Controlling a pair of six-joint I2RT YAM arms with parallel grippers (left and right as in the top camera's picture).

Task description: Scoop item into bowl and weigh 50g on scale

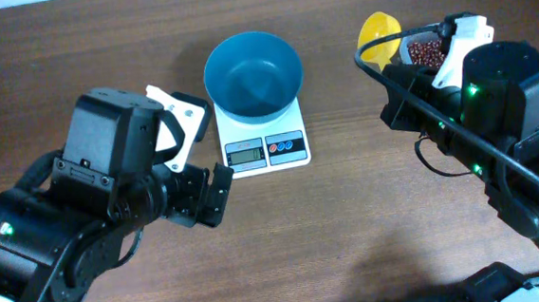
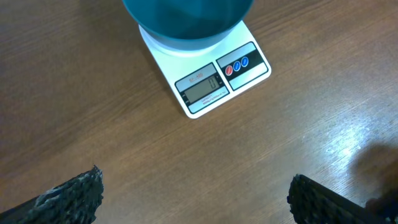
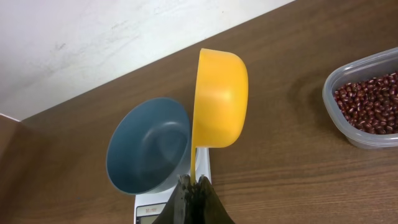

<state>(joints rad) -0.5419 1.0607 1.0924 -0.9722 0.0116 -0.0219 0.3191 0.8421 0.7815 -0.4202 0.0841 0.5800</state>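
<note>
One bowl [image 1: 253,76], one scale [image 1: 266,152], one scoop [image 3: 219,93], one tub [image 3: 364,140], many beans [image 3: 370,106]

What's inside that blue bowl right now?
Nothing: the overhead view shows the bowl bare to its bottom. The beans sit in the clear tub. From the right wrist, the yellow scoop covers the bowl's right edge.

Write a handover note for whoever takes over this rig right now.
Left claw: open, empty, over the table on the display side of the scale.
Right claw: shut on the handle of the yellow scoop, which is held on edge; no beans seen in it.
Bowl: on the scale, empty.
Beans: in the clear tub, right side.
Done: bowl on the scale, scoop in hand.
Left: scoop beans into the bowl up to 50g.
</note>
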